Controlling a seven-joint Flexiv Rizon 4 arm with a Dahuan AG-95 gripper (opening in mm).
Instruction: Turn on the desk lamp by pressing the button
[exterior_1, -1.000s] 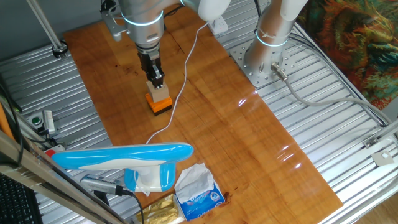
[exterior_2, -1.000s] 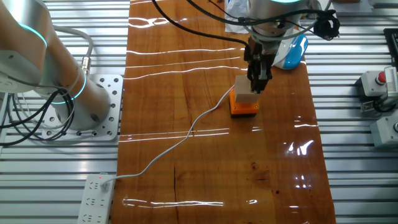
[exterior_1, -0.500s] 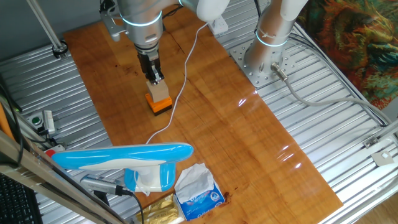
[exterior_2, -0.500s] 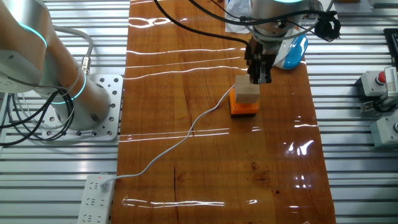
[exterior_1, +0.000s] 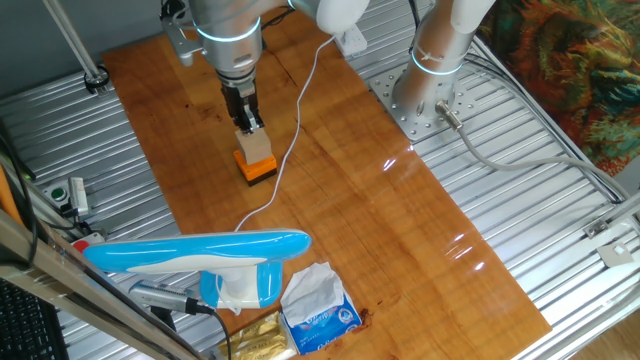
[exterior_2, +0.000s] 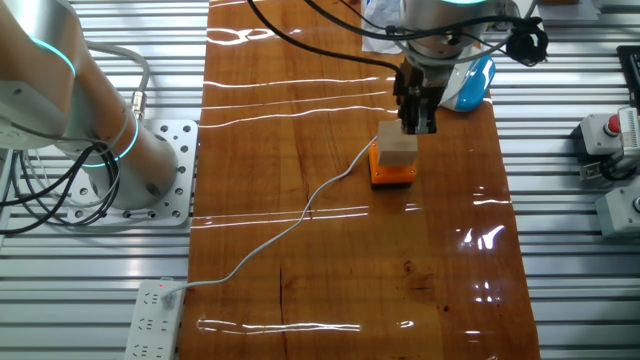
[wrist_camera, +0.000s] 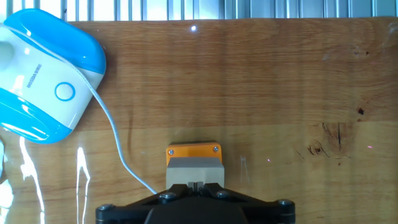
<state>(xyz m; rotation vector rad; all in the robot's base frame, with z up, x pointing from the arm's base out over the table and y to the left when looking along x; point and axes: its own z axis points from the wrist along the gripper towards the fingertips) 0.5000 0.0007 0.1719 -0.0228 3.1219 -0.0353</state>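
Note:
The desk lamp (exterior_1: 200, 250) stands at the near end of the wooden table, with a long light-blue and white head. It shows partly behind the hand in the other fixed view (exterior_2: 470, 85). In the hand view its blue-white base (wrist_camera: 43, 81) lies at the top left and carries a round ring button (wrist_camera: 64, 92). My gripper (exterior_1: 250, 127) hangs just above an orange block with a grey top (exterior_1: 257, 158), well away from the lamp. The hand view shows the fingertips (wrist_camera: 194, 185) touching each other, shut and empty, right over the block (wrist_camera: 194, 163).
The thin white cord (exterior_1: 300, 110) runs along the table past the block to a power strip (exterior_2: 155, 315). A blue-and-white tissue packet (exterior_1: 318, 310) lies beside the lamp. A second arm's base (exterior_1: 430, 90) stands on the metal deck beside the table.
My gripper has shut just above the orange-and-grey block and has held still for the last half second. The block and lamp have not moved.

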